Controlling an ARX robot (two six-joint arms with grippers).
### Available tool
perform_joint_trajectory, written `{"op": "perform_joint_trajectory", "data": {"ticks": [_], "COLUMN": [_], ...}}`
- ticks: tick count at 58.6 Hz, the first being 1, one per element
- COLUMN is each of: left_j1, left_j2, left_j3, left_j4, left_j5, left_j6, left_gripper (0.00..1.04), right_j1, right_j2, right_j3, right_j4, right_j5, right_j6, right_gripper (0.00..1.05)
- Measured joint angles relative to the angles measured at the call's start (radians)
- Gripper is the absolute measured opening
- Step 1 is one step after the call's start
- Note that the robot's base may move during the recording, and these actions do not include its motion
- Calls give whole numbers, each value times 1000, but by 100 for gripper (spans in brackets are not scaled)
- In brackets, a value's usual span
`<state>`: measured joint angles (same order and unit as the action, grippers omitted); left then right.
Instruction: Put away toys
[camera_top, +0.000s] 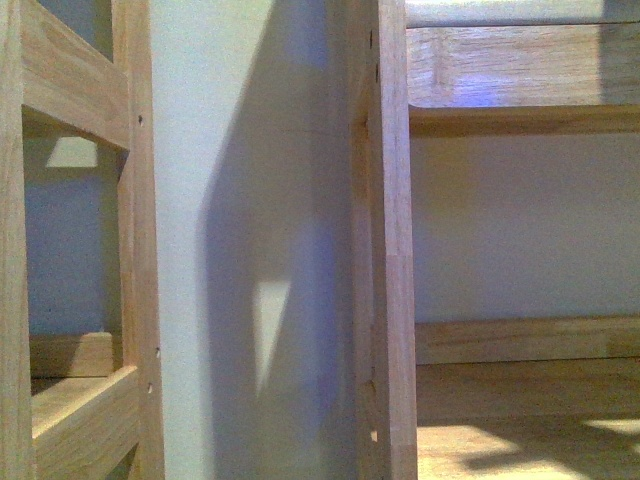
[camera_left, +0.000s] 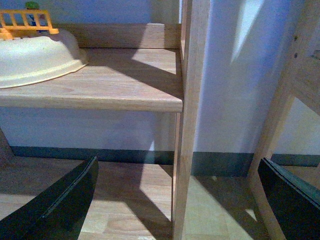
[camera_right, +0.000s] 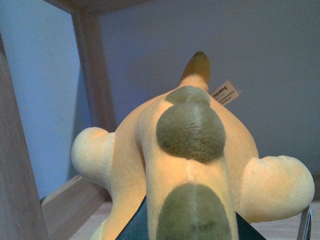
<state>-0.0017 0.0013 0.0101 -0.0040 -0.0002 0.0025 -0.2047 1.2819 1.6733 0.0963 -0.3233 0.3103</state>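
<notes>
The plush animal fills the right wrist view: a soft orange-yellow body with brownish-green patches, two stubby limbs and a white tag. My right gripper is shut on it, and only dark finger edges show under the plush. It hangs inside a wooden shelf bay, above the board. My left gripper is open with nothing held; its black fingers stand either side of a wooden upright. Neither gripper shows in the front view.
A cream bowl holding an orange plastic fence piece sits on a wooden shelf board. Shelf uprights and a second frame stand close ahead, against a pale wall. Another post rises beside the plush.
</notes>
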Motion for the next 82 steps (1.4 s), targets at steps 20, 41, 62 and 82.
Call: {"op": "perform_joint_trajectory", "data": {"ticks": [20, 41, 62, 82], "left_j1": [0, 0, 0, 0], "left_j2": [0, 0, 0, 0], "left_j3": [0, 0, 0, 0], "left_j4": [0, 0, 0, 0], "left_j5": [0, 0, 0, 0], "left_j6": [0, 0, 0, 0], "left_gripper": [99, 99, 99, 99], "right_j1": [152, 238, 256, 263], "right_j2": [137, 202, 211, 209], "right_j3": [103, 104, -6, -57], "right_j4": [20, 82, 182, 237], "right_j5": [96, 117, 113, 117], "right_j6": [-24, -21, 42, 117], "right_gripper": [10, 10, 10, 10]}}
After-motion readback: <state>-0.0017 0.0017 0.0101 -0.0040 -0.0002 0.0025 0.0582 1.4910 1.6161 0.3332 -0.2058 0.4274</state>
